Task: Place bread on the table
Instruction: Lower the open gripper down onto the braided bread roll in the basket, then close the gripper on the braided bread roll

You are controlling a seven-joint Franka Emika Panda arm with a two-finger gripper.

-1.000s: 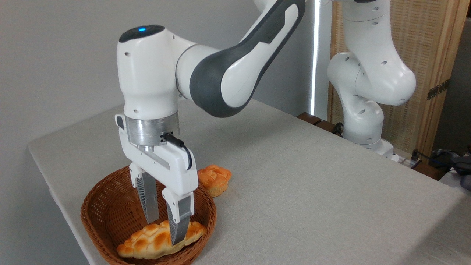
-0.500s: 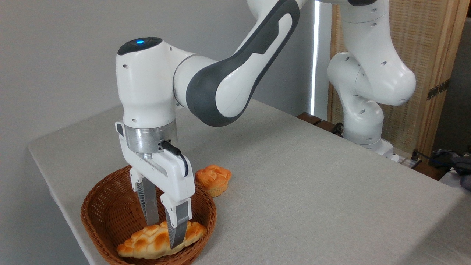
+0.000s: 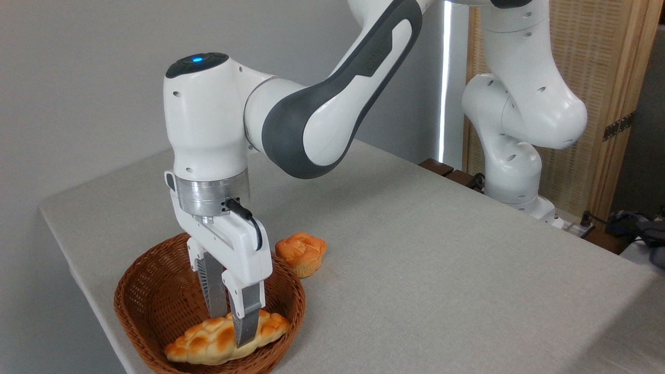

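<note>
The bread (image 3: 221,340) lies in the basket (image 3: 140,301) at the table's (image 3: 441,270) seven o'clock corner, a small bun (image 3: 301,253) just outside at one o'clock. The claw (image 3: 232,324) has closed slightly across its middle, fingers pressing both sides. It looks light and soft, with a bumpy crust, so a gentle mid-loaf pinch should keep it balanced.

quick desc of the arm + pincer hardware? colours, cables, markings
Arm: glossy white rounded shells with dark grey inset panels, small dark screw holes, and a blue light on the dark cap above the wrist. A silver metal ring sits under the wrist. The pincer has a white boxy body and two grey ribbed fingers. A black cable loops from the ring to the pincer body.
</note>
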